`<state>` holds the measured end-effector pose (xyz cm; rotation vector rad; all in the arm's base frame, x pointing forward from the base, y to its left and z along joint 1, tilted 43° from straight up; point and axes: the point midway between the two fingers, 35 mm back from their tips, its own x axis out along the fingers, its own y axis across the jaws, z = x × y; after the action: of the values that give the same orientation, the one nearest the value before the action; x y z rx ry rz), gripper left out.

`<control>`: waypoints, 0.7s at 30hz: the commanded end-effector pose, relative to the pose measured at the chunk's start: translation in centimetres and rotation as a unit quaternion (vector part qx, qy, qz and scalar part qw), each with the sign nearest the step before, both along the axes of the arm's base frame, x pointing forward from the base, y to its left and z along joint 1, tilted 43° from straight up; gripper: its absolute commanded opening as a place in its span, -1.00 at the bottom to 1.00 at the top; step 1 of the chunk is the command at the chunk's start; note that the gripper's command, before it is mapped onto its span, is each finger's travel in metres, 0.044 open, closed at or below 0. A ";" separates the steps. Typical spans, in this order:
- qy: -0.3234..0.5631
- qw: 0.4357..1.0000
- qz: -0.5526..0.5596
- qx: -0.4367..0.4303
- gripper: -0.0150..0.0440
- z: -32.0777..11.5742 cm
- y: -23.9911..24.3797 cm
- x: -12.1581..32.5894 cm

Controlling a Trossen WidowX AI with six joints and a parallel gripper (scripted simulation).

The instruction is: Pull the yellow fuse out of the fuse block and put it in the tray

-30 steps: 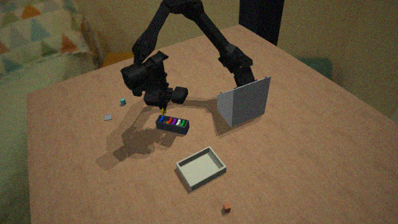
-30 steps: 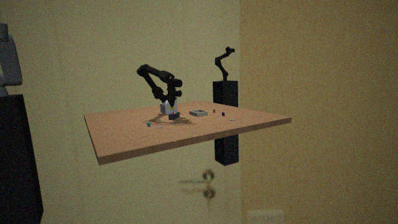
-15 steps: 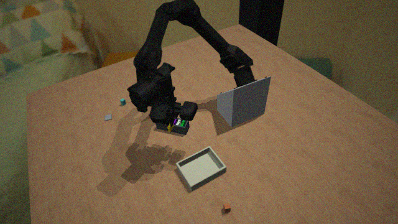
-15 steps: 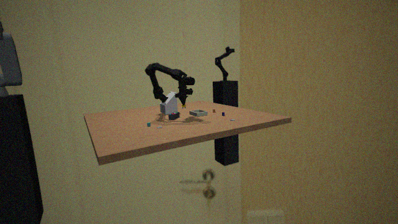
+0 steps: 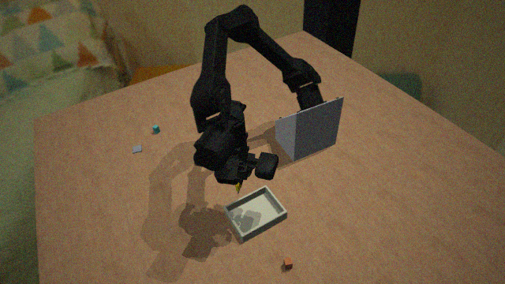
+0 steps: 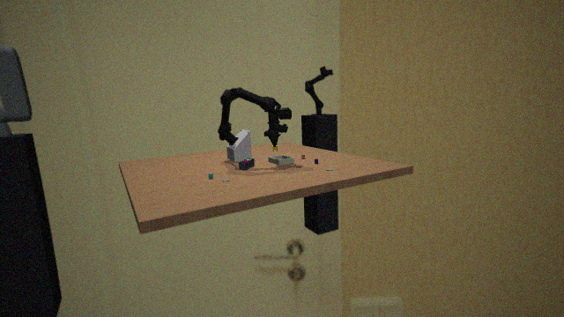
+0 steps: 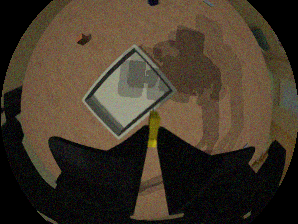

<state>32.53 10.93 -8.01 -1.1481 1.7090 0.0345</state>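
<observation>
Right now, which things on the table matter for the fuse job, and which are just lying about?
Job:
yellow fuse, held in the gripper
tray
fuse block, to avoid

Lying about:
teal cube
orange cube
grey tile
dark blue cube
grey wedge stand

Open air lies above the tray (image 5: pixel 281 208); the fuse block (image 6: pixel 246 164) stands well apart.
</observation>
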 end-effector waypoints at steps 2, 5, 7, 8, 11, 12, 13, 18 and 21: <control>0.000 1.000 -0.004 -0.002 -0.49 -2.1 1.9 -1.0; -0.001 1.000 -0.005 -0.004 -0.49 -3.3 2.9 -1.6; -0.001 1.000 -0.005 -0.004 -0.49 -3.3 3.0 -1.7; -0.001 1.000 -0.005 -0.004 -0.49 -3.4 3.0 -1.7; -0.001 1.000 -0.005 -0.004 -0.49 -3.6 2.7 -1.7; -0.001 1.000 -0.005 -0.004 -0.49 -3.8 2.6 -1.7; -0.001 1.000 -0.005 -0.004 -0.49 -3.9 2.5 -1.7; -0.001 1.000 -0.005 -0.004 -0.49 -4.5 2.0 -1.6; -0.001 1.000 -0.005 -0.004 -0.49 -4.9 1.6 -1.7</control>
<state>31.13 13.16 -12.43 -1.1329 1.7062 0.0208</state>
